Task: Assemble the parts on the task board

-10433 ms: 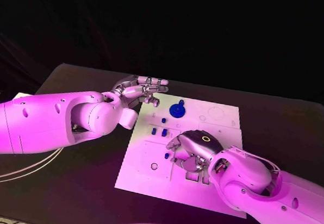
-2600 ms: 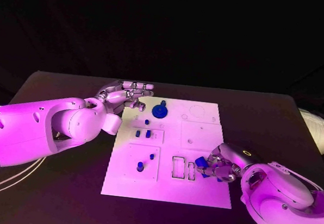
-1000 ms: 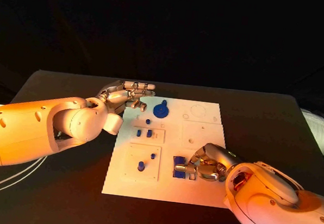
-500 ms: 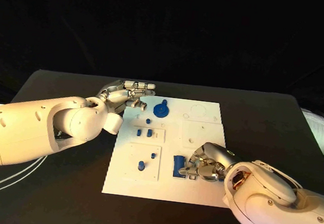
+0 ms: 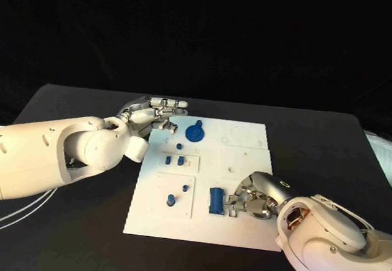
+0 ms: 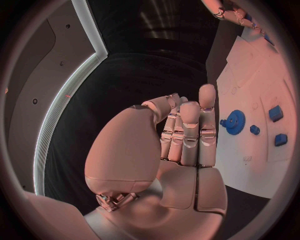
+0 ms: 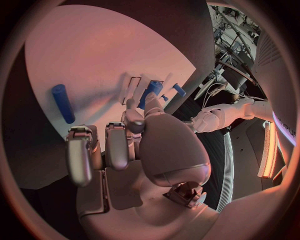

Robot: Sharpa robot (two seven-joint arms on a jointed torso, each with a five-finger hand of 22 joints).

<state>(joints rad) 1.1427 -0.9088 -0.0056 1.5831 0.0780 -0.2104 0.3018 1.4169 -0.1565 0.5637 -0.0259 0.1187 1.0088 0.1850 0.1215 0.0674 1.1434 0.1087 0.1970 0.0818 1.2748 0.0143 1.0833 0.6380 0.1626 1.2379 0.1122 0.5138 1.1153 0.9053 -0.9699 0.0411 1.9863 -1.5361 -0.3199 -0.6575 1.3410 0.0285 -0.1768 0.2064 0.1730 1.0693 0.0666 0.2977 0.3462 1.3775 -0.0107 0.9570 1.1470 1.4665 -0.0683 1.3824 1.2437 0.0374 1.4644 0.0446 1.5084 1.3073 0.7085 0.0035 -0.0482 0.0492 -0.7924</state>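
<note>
The white task board (image 5: 251,158) lies in the middle of the black table. A long blue block (image 5: 216,201) stands in a slot near its front edge. My right hand (image 5: 254,198) hovers just right of that block with its fingers bent down, holding nothing. The right wrist view has the block (image 7: 150,92) just past my fingertips (image 7: 133,117), and a blue bar (image 7: 62,102) lying flat on the board. A blue gear (image 5: 194,133) sits at the back of the board. My left hand (image 5: 155,114) is beside it, fingers straight and together, empty.
Small blue pieces (image 5: 175,161) stand in the board's left middle panel, and two blue pegs (image 5: 177,194) in the front left panel. The left wrist view shows the gear (image 6: 235,121) and three small blue pieces (image 6: 278,126) on the board. Bare black table surrounds the board.
My right hand carried the blue block leftwards to the slot, set it in, and has now drawn slightly right, leaving the block standing free. The left hand has stayed put.
</note>
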